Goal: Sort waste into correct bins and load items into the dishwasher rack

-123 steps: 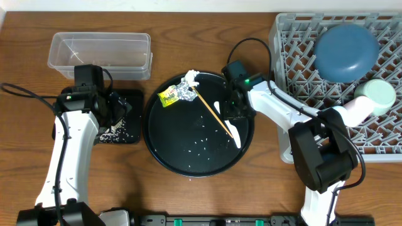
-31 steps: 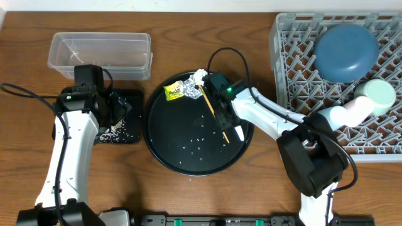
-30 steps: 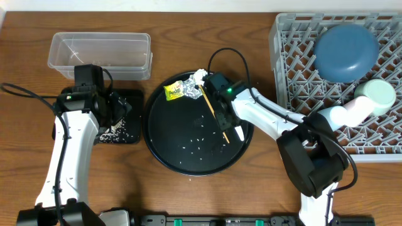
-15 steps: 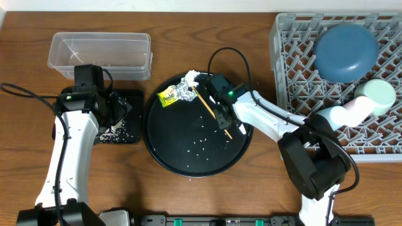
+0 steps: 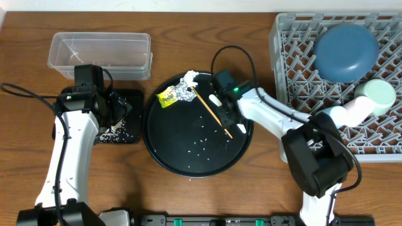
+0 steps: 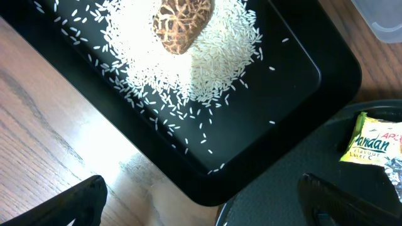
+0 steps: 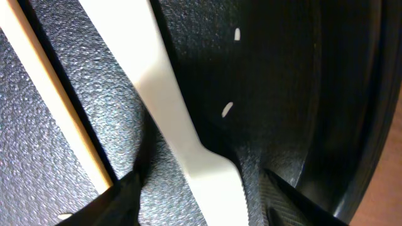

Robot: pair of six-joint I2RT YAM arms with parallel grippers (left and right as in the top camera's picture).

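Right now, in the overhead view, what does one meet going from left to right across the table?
In order: clear plastic rectangular tub → small yellow wrapper → crumpled silver foil → thin wooden stick → large dark blue bowl.

My right gripper is pulling back from the crumpled silver foil toward the round tray's right side, jaws now straddling the white spoon; foil and yellow wrapper are sliding back leftward after shifting right a second ago.
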